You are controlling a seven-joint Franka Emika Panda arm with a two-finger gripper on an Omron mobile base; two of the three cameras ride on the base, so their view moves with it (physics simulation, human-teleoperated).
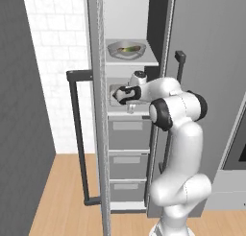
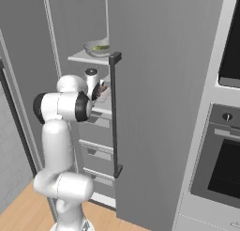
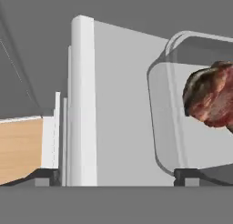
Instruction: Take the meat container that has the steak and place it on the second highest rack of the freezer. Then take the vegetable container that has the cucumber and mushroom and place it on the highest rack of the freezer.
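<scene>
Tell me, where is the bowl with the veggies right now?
The vegetable container sits on the highest rack of the open freezer, one shelf above the gripper in the left base view; the right base view shows it too, behind the door handle.

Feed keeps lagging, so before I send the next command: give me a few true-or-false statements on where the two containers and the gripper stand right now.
1. The vegetable container sits on the highest rack. True.
2. The meat container lies on the floor. False: it sits on the second highest rack.
3. The gripper is open. True.
4. The gripper clamps the steak. False: its fingers stand apart, closed on nothing.
5. The freezer door is shut. False: it stands open.
</scene>
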